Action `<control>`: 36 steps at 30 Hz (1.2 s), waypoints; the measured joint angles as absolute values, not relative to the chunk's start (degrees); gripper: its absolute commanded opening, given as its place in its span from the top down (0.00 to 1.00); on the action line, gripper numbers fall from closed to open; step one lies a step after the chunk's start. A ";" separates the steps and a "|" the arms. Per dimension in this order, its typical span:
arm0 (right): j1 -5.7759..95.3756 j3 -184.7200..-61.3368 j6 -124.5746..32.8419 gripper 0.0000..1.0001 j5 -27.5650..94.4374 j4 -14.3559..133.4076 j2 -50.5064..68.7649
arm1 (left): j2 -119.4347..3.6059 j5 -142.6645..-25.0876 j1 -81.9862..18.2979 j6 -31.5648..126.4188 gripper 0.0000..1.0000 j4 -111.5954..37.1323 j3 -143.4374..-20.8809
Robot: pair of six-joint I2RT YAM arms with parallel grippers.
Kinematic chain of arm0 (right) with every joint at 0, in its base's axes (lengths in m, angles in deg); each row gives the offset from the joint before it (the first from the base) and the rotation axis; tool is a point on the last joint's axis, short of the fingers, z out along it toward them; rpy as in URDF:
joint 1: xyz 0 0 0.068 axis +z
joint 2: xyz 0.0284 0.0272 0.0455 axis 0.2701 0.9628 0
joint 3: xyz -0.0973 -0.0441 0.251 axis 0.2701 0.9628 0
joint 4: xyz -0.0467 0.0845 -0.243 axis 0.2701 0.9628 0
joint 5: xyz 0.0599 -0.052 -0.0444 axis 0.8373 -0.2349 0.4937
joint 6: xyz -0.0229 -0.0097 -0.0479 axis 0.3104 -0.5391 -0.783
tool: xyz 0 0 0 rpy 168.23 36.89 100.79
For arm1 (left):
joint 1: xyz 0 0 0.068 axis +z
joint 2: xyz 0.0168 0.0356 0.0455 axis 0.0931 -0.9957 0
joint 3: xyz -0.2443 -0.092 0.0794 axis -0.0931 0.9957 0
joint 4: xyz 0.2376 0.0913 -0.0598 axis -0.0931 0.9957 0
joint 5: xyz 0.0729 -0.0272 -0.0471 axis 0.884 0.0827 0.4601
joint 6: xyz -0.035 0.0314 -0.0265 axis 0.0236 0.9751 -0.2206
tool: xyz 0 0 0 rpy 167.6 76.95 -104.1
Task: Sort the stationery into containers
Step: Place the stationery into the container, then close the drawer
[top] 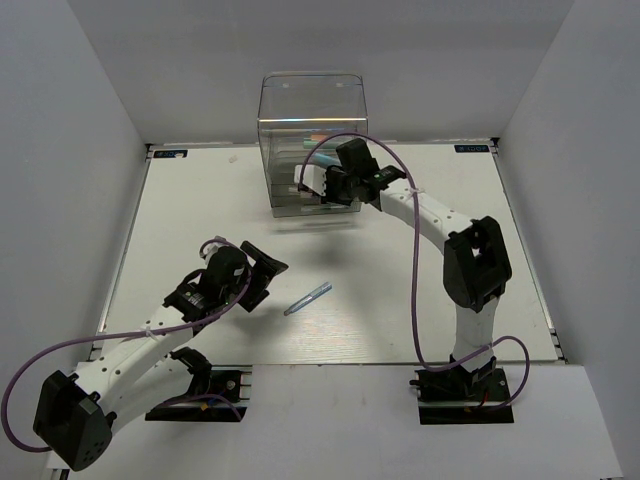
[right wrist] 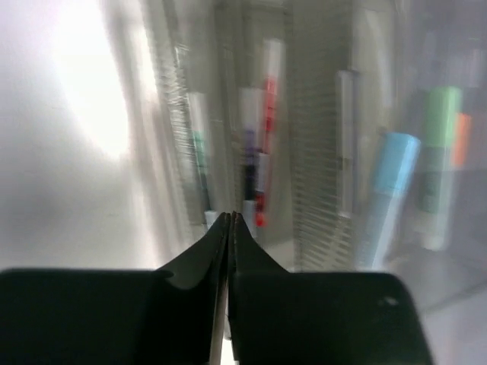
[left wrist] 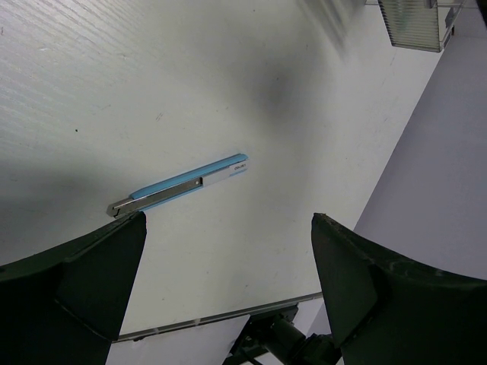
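Note:
A silvery-blue utility knife lies alone on the white table, seen in the left wrist view as a blue and silver utility knife. My left gripper [top: 265, 278] hovers just left of it, wide open [left wrist: 228, 219], with one end of the utility knife near its left fingertip. The clear drawer container [top: 310, 120] stands at the back. My right gripper [top: 318, 185] is at its front, shut [right wrist: 230, 217], with nothing seen between its fingers. Blurred through the clear wall are a light blue marker [right wrist: 388, 190], a green marker [right wrist: 440, 144], a bit of orange and a red pen [right wrist: 266, 144].
White walls enclose the table [top: 200, 220] on three sides. The container's corner [left wrist: 415, 23] shows at the top right of the left wrist view. The right arm's base [top: 465, 385] sits at the near edge.

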State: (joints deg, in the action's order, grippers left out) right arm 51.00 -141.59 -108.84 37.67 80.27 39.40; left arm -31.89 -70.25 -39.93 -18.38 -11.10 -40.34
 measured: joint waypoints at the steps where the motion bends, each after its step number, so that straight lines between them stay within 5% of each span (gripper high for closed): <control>1: 50.98 -141.89 -108.49 1.00 39.38 81.15 39.40 | -31.89 -70.25 -39.93 -18.38 0.01 -11.12 -40.34; 11: 51.62 -143.62 -114.90 1.00 57.30 97.74 39.84 | -31.89 -70.25 -39.93 -18.38 0.01 -10.72 -40.34; 36: 52.29 -143.51 -103.86 1.00 30.26 67.84 48.56 | -36.62 -70.05 -39.93 -18.38 0.01 -17.78 -40.34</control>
State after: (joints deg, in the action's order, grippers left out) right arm 52.29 -143.51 -103.86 30.26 67.84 48.56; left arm -36.62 -70.05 -39.93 -18.38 -17.78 -40.34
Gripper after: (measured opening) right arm 0.012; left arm 0.987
